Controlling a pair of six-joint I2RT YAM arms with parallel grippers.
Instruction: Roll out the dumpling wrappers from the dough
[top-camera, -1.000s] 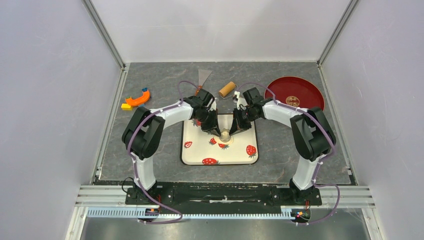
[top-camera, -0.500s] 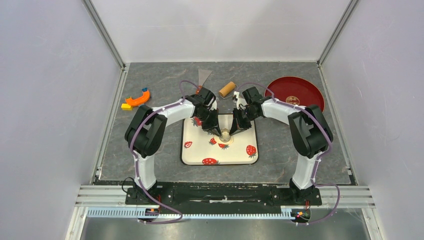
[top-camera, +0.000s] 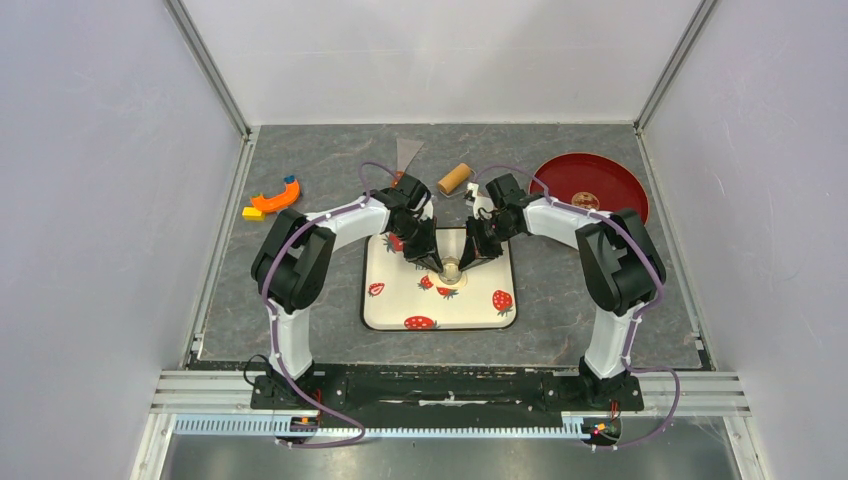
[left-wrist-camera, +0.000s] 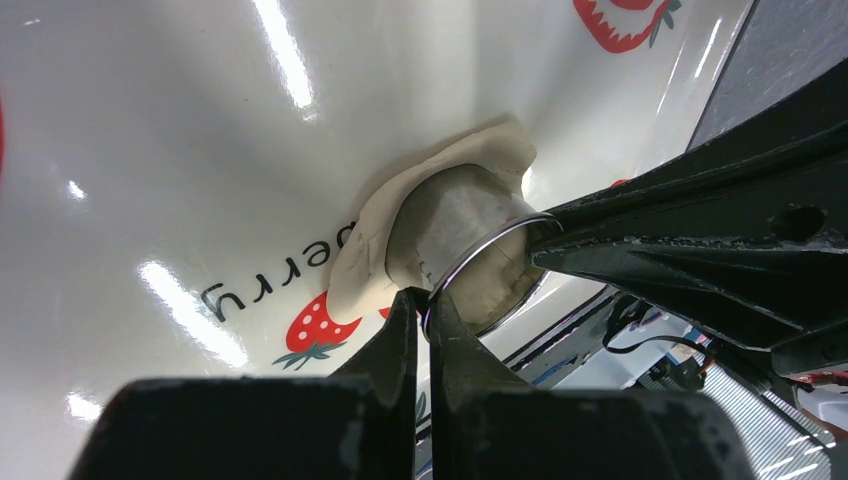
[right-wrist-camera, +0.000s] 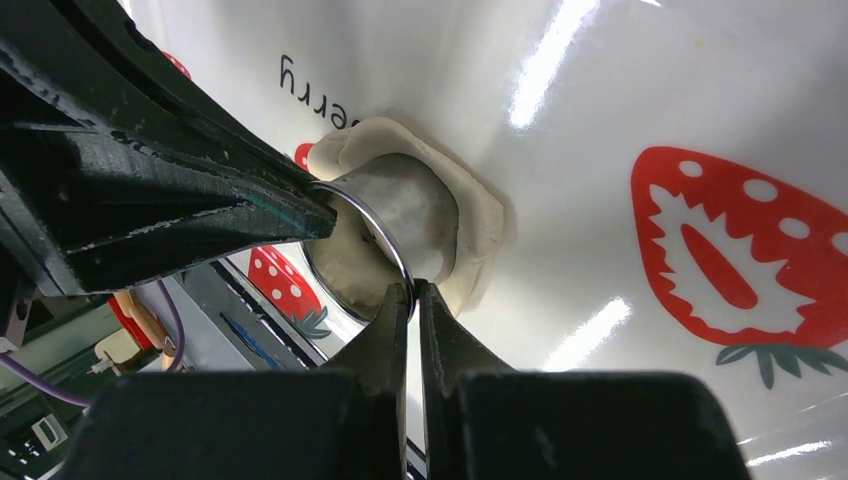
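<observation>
The dough (left-wrist-camera: 365, 240) is matt, the ring cutter (left-wrist-camera: 460, 215) shiny metal, the tray (left-wrist-camera: 150, 120) glossy.

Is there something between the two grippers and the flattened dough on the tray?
Yes. A small shiny metal ring cutter stands on the flattened pale cream dough. The left gripper and right gripper each pinch its rim, not the dough.

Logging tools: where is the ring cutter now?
In the top view the ring cutter sits on the dough, far-middle of the strawberry tray, pinched between left gripper and right gripper.
</observation>
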